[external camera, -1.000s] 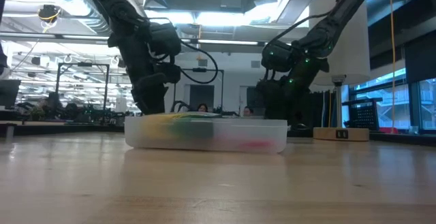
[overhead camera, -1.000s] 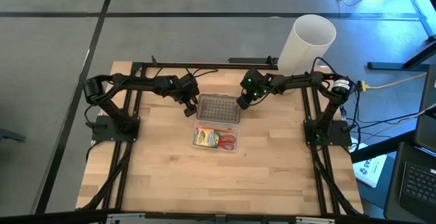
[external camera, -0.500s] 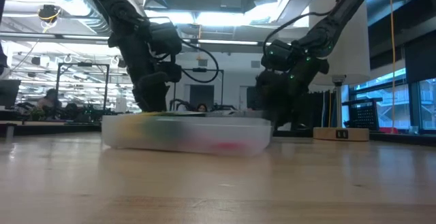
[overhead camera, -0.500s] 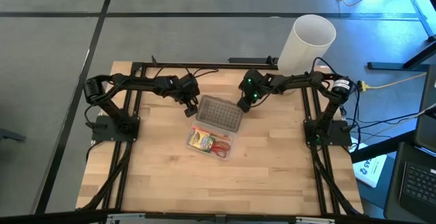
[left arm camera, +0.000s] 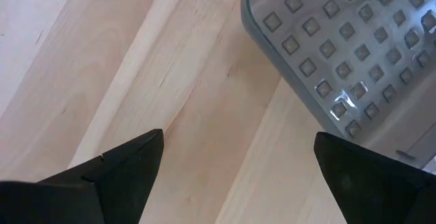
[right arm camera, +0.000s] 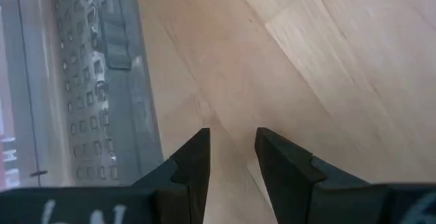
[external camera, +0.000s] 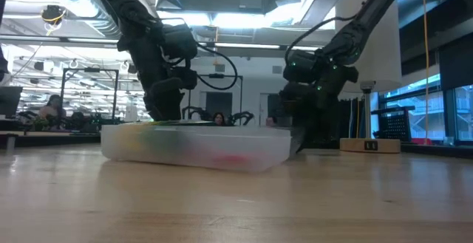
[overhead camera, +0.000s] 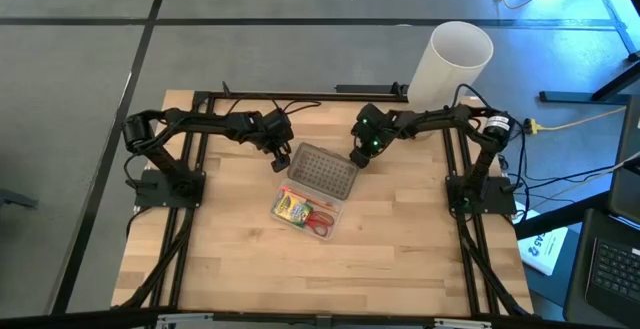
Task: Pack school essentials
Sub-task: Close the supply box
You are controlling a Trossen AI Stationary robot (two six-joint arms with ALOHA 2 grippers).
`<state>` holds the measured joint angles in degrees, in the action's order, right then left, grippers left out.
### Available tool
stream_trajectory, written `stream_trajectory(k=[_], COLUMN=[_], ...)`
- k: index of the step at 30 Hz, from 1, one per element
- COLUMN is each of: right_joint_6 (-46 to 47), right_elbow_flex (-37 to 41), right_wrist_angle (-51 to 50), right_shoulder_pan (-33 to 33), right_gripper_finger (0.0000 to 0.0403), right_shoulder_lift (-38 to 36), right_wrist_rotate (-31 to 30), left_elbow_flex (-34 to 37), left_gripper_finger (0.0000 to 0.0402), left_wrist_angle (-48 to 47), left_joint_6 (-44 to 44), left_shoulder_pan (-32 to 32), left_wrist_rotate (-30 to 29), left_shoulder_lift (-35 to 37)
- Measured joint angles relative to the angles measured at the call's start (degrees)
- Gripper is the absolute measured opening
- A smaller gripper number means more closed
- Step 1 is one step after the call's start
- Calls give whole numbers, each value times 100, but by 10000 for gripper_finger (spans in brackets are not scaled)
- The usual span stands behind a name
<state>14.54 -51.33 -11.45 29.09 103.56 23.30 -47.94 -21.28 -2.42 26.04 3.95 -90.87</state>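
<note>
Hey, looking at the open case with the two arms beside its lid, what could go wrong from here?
The clear case lies skewed on the table, lid flat open. The right gripper sits at the lid's corner, fingers partly open, and a nudge might turn the case further.
The left gripper is open at the opposite corner; uneven pushes could twist the lid.
Scissors and crayon box lie loose inside and could snag a closing lid.

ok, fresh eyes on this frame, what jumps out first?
The clear case mid-table, sitting askew, its grey dimpled lid open toward the far edge, with the crayon box and scissors inside. The left gripper and right gripper flank the lid's two ends: left fingers wide open, right fingers narrowly apart, neither holding anything. Then the tall white cylinder beyond the table's far right corner.
</note>
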Motion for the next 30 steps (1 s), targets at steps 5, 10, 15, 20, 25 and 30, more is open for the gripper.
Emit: stream_trajectory(k=[5, 10, 15, 20, 25, 30], right_joint_6=[5, -28, -156, -183, -225, -229], right_elbow_flex=[-15, -7, 17, 24, 24, 8], right_wrist_angle=[8, 25, 3, 36, 59, 97], right_shoulder_pan=[-116, -214, -237, -243, -243, -276], right_gripper_finger=[126, 126, 126, 126, 126, 126], right_shoulder_lift=[55, 80, 110, 114, 114, 176], right_wrist_rotate=[-73, 338, 949, 1300, 1003, 847], left_elbow_flex=[0, 0, 0, 0, 0, 108], left_gripper_finger=[373, 373, 373, 373, 373, 373], left_wrist_angle=[-13, -11, -9, -9, -176, -239], left_joint_6=[0, 2, 2, 2, 4, 142], left_shoulder_pan=[0, 0, 0, 0, 0, 0], left_wrist_rotate=[-2, -4, -7, -7, -7, -7], left_shoulder_lift=[0, 2, 2, 2, 2, 4])
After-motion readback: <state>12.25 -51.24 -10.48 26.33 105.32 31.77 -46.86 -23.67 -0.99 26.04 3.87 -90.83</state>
